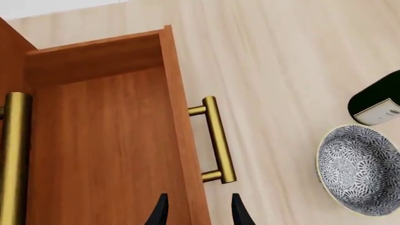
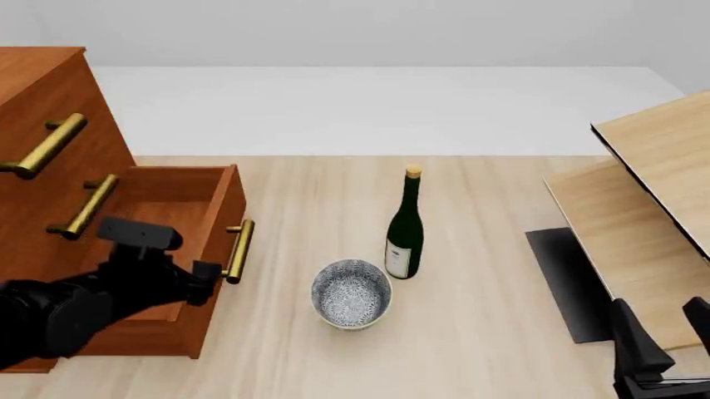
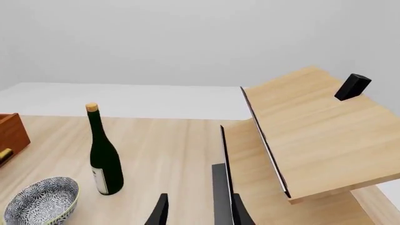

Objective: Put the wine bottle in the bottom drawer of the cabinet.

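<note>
The cabinet (image 2: 45, 125) stands at the left of the table (image 2: 500, 249), its bottom drawer (image 2: 166, 208) pulled out. The wine bottle (image 2: 405, 229) stands upright mid-table, just behind the patterned bowl (image 2: 351, 293). The left gripper (image 1: 198, 211) hangs spread above the drawer's front wall beside the brass handle (image 1: 216, 140). The right gripper (image 3: 198, 211), spread and holding nothing, sits near the pale wooden furniture (image 3: 312, 136).

bowl (image 2: 352, 293) stands between open bottom drawer (image 2: 166, 249) and wine bottle (image 2: 405, 233).
</note>
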